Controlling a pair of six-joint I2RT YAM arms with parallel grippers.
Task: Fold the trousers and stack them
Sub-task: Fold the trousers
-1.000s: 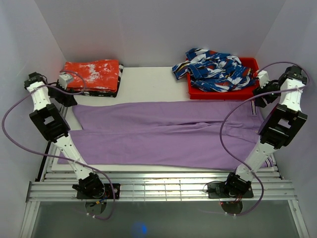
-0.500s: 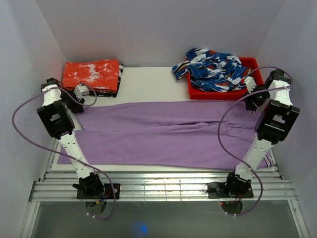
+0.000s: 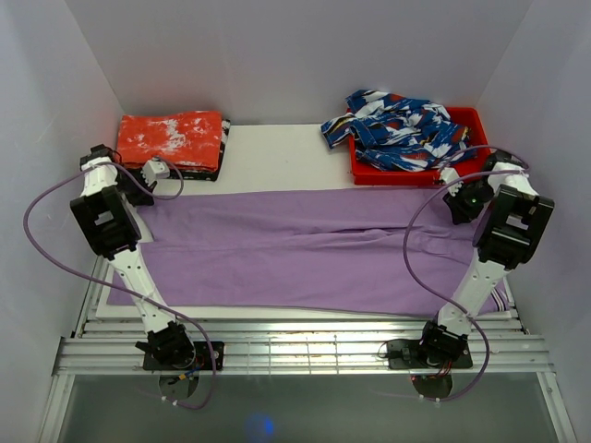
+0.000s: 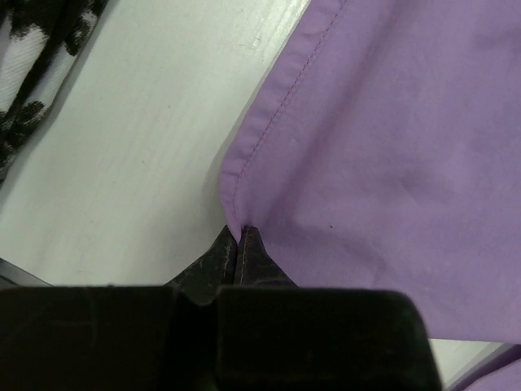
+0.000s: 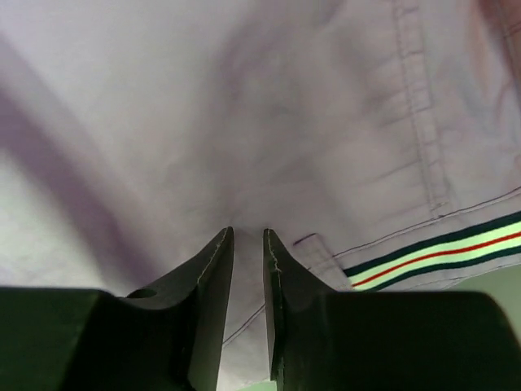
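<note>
- Top external: shows the trousers point(image 3: 305, 249) spread on the bench point(image 3: 277, 148), long axis left to right; places the left end effector point(image 3: 154, 172) at the far left corner, the right end effector point(image 3: 454, 181) at the far right corner
- Left wrist: reveals a shut pinch on the hem corner point(image 4: 234, 191)
- Right wrist: reveals a narrow gap beside the striped trim point(image 5: 440, 252); cannot tell if gripping

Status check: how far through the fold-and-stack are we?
Done: the trousers lie spread flat across the table, no fold yet. In hand: the left gripper is shut on a hem corner; the right gripper sits by the striped waistband trim, nearly closed, grip unclear. Left: every fold, then stacking.
</note>
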